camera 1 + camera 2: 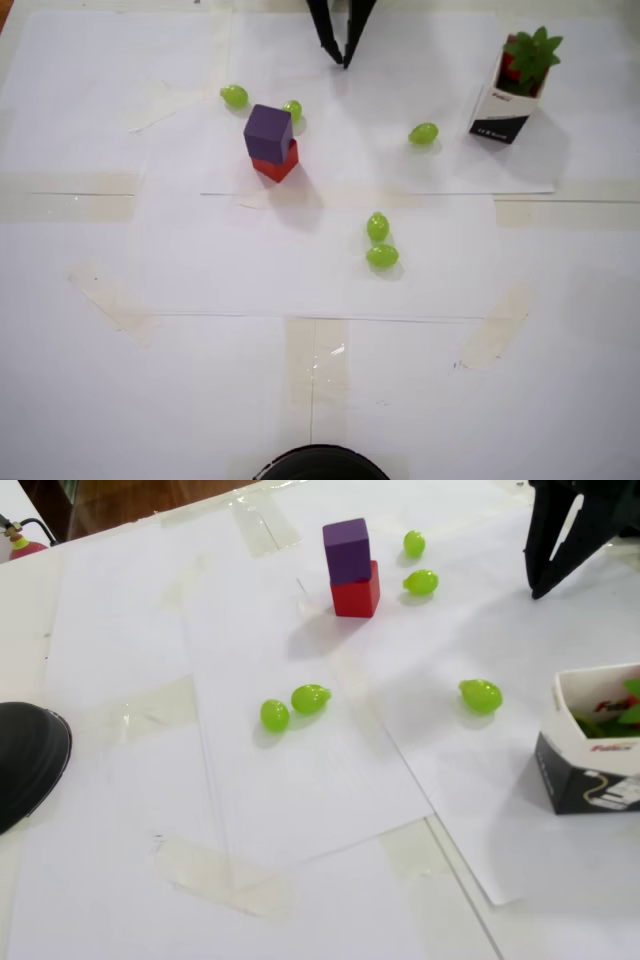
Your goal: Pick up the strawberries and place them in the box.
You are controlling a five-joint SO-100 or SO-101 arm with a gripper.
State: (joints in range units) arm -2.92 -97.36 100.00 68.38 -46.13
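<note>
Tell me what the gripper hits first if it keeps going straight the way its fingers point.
The gripper points down at the table, so it would most likely meet bare white paper first. In the overhead view nothing lies right under the tips; the nearest grape sits off to the left. Height is unclear.

Bright, even light; soft shadows, faint tape glare, both views fairly sharp.
</note>
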